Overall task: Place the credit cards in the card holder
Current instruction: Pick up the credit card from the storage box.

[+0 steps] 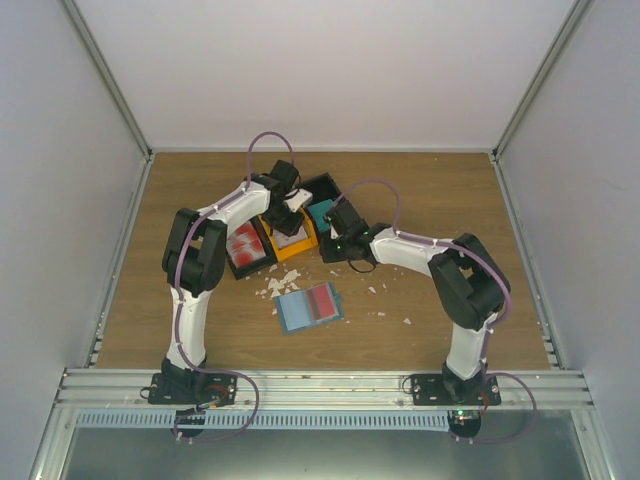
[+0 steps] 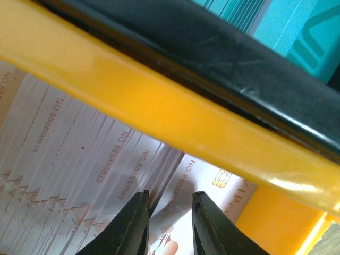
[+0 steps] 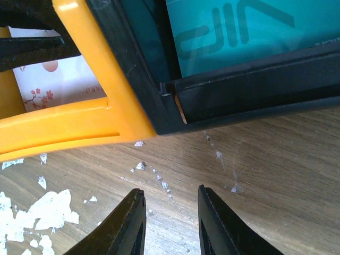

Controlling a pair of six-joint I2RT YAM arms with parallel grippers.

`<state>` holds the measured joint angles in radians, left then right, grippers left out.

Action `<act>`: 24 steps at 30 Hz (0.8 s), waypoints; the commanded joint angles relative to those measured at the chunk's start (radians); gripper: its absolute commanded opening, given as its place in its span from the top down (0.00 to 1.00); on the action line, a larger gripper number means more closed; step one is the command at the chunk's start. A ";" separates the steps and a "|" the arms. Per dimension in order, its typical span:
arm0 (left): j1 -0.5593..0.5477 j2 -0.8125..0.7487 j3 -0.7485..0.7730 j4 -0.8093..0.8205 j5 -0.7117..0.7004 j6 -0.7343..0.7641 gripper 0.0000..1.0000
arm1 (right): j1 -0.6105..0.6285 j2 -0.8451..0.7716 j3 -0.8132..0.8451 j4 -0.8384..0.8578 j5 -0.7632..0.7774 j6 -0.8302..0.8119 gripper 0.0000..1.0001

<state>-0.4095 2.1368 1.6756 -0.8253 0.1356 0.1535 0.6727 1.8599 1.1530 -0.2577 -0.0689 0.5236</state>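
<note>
The blue-teal card holder (image 1: pixel 298 313) lies open on the table with a red card (image 1: pixel 322 298) on its right half. Red and white credit cards (image 1: pixel 246 243) fill a black bin. More white cards with red print (image 2: pixel 79 159) are fanned in the yellow bin (image 2: pixel 175 117). My left gripper (image 2: pixel 169 204) is open just above these cards, one finger on each side of a card edge; in the top view it (image 1: pixel 290 222) is inside the yellow bin. My right gripper (image 3: pixel 170 207) is open and empty above bare wood, just in front of the bins (image 1: pixel 335 250).
A black bin (image 3: pixel 239 90) holding a bright teal stack (image 3: pixel 239 26) touches the yellow bin (image 3: pixel 85 122). White scraps (image 3: pixel 42 204) litter the wood in front of the bins. Grey walls close off the table on three sides.
</note>
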 commanded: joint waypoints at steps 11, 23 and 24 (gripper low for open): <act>-0.002 -0.066 0.007 -0.085 0.064 -0.045 0.77 | -0.005 0.041 0.056 -0.014 -0.015 -0.007 0.71; -0.009 -0.131 -0.050 -0.091 0.151 -0.078 0.79 | -0.006 0.016 0.022 0.005 -0.020 -0.001 0.71; -0.011 -0.139 -0.058 -0.089 0.156 -0.080 0.79 | -0.006 0.015 0.018 0.005 -0.021 -0.002 0.71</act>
<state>-0.4110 2.0441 1.6505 -0.8978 0.2466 0.0906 0.6727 1.8931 1.1900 -0.2684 -0.0856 0.5240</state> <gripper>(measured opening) 0.212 0.289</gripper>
